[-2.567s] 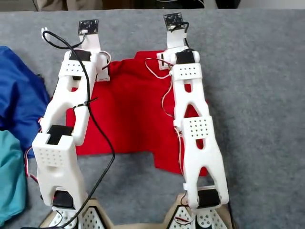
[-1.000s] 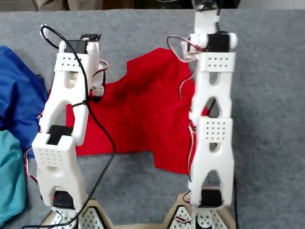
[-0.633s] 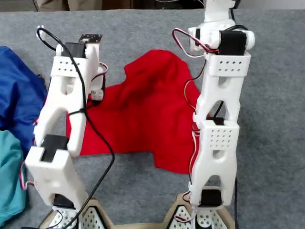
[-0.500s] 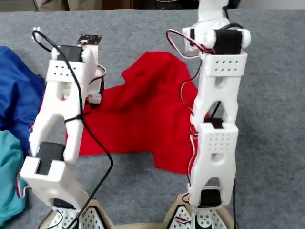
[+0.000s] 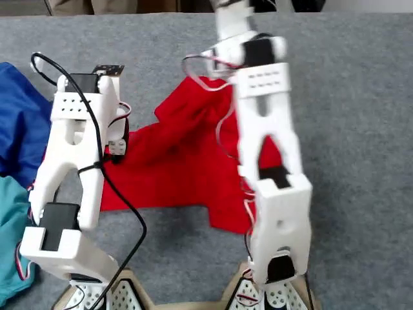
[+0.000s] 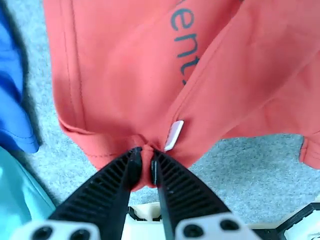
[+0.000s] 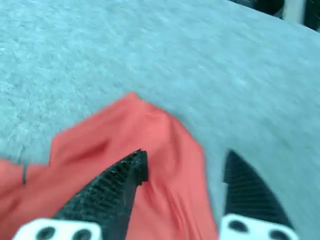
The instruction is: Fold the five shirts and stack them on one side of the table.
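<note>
A crumpled red cotton shirt [image 5: 181, 168] lies spread on the grey felt-covered table [image 5: 348, 129], and only the right arm works at its far side. The left gripper [image 6: 143, 156] sits at the red shirt's left edge. Its black ridged jaws are closed tight on a pinch of the hem, just beside a small white fabric tag [image 6: 174, 135] sewn into the shirt. The right gripper [image 7: 186, 160] hangs above the red shirt's far corner, where the cloth is bunched into a raised fold. Its jaws are spread wide, with nothing clamped between them. A loose blue shirt [image 5: 16, 123] lies just left of the red shirt. A teal shirt [image 5: 10, 239] lies to the red shirt's near left, touching the blue one.
</note>
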